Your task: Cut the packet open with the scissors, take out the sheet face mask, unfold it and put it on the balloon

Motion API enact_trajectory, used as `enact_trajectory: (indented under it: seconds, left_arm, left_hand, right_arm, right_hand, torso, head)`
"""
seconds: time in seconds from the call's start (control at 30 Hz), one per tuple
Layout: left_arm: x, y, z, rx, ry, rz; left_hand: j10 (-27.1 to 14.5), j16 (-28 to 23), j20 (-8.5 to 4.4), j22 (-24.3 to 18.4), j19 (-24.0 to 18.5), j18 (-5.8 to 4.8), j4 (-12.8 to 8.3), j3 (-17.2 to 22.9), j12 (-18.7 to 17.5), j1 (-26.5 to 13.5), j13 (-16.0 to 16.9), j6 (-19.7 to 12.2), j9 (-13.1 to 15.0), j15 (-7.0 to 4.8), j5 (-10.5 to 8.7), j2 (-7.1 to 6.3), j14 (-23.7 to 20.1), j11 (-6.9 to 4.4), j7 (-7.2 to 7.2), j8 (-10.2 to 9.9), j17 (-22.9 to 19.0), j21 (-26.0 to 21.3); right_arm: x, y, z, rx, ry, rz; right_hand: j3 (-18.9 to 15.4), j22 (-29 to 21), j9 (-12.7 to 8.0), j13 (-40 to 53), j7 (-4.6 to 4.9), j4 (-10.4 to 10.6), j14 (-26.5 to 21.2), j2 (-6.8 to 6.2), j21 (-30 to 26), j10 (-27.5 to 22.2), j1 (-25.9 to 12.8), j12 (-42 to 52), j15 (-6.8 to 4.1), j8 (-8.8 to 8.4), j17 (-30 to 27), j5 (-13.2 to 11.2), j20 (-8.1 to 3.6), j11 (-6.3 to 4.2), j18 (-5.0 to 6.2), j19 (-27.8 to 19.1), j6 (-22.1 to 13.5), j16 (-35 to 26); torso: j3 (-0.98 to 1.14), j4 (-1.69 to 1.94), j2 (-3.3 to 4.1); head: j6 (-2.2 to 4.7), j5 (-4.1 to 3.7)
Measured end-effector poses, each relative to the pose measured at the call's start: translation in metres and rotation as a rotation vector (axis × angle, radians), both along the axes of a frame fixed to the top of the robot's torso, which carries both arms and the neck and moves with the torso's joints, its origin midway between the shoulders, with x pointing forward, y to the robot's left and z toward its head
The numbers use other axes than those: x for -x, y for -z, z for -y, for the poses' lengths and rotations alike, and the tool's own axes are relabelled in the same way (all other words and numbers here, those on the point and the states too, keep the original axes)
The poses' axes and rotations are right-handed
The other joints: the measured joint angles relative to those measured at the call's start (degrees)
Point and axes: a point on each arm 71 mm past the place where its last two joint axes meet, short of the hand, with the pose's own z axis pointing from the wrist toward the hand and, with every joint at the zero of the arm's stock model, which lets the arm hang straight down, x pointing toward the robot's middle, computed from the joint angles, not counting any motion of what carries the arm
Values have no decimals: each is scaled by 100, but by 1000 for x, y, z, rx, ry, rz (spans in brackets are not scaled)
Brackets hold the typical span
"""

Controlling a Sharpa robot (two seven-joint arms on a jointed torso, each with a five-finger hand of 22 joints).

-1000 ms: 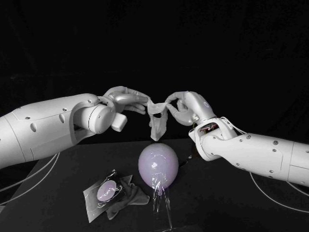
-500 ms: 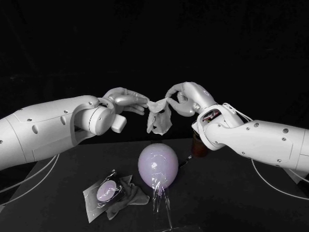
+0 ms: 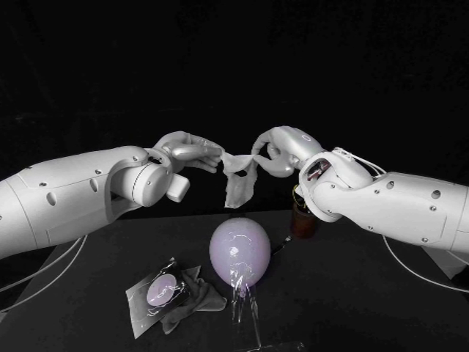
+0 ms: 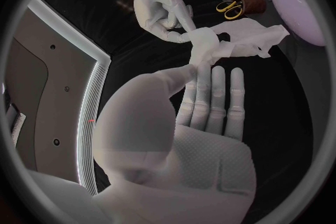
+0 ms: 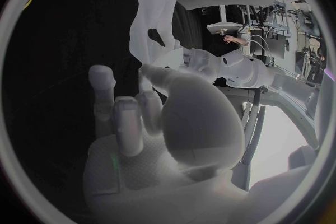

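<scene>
The white sheet mask (image 3: 238, 177) hangs crumpled in the air between my two hands, above the pale lilac balloon (image 3: 241, 251) that stands on the table. My left hand (image 3: 188, 151) pinches the mask's left upper edge, and my right hand (image 3: 277, 149) pinches its right upper edge. In the left wrist view the mask (image 4: 241, 43) stretches from my left hand (image 4: 203, 106) to my right hand (image 4: 165, 8). In the right wrist view the mask (image 5: 154, 17) hangs beyond my right hand (image 5: 164, 115). The cut packet (image 3: 166, 293) lies front left of the balloon.
The yellow-handled scissors (image 4: 230, 7) stand in a brown holder (image 3: 303, 222) behind and right of the balloon. A clear film strip (image 3: 243, 308) trails from the balloon's foot toward the table's front edge. Cables curve along both sides of the table.
My right forearm has turned a little, uncovering the brown holder. The mask's lower end has risen a little, and the hands remain close together on it.
</scene>
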Motion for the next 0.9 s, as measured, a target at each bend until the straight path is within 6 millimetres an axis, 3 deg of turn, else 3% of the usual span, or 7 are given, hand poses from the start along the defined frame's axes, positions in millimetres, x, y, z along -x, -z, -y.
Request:
enact_trajectory:
  seconds: [0.17, 0.23, 0.3, 0.4, 0.9]
  left_arm:
    - [-1, -2, -1, -48, 11, 62]
    - [-1, -2, -1, -67, 16, 84]
    - [0, 0, 0, -89, 23, 107]
    - [0, 4, 1, -119, 32, 136]
    - [-2, 20, 8, -185, 47, 207]
  left_hand:
    - [-113, 0, 19, 9, -18, 35, -7, -27, 59, 8, 19, -83, 1, 17, 0, -8, -17, 33, 64, 11, 13, 0]
    - [-177, 0, 36, 9, -76, 36, -8, -104, 80, 42, 18, -172, 202, 30, 4, -41, -50, 35, 92, 14, 23, 0]
    - [-226, 0, 39, 8, -99, 37, -33, -160, 80, 89, 10, -227, 623, 40, 5, -88, -80, 65, 125, -61, 31, 0]
    - [-255, 0, 70, -4, -130, 37, -47, -222, 80, 128, -25, -266, 719, 70, 5, -127, -110, 93, 126, -101, 38, 0]
    - [-429, 51, 112, -148, -172, 35, 55, -466, -39, 194, -320, -521, 407, 144, 4, -191, -224, 204, 237, -368, 90, -202]
  right_arm:
    - [3, -4, -2, 11, -1, 8]
    - [5, -6, -3, 10, -2, 11]
    - [6, -8, -4, 6, -4, 14]
    - [8, -12, -5, -3, -6, 17]
    - [9, -25, -6, -87, 2, -55]
  right_hand:
    - [23, 38, 0, 0, 2, -23, 9, 0, 46, 0, 0, 40, -9, 14, 0, -9, 1, 0, -2, 41, 2, 0]
    - [23, 42, 0, 0, 11, -24, 9, -16, 46, 0, -15, 55, -9, 14, 0, -12, 1, 0, -3, 40, 13, 0]
    - [23, 44, 0, 1, 7, -24, 9, -16, 83, -1, -16, 55, -9, 14, -1, -12, 0, 0, -4, 66, 19, 5]
    - [23, 54, 0, 3, 3, -24, 9, -30, 87, 0, -30, 59, -9, 14, -5, -12, 2, 0, -8, 81, 23, 30]
    - [61, 82, 0, 5, -22, -63, 8, -69, 130, 21, -68, 106, -8, 15, -3, -3, -19, -21, -40, 102, 48, 29]
  torso:
    - [4, 1, 0]
    - [4, 0, 0]
    - [4, 0, -1]
    - [4, -1, -2]
    - [-2, 2, -1]
  head:
    - [9, -3]
    - [14, -7]
    - [17, -8]
    - [22, -16]
    - [42, -44]
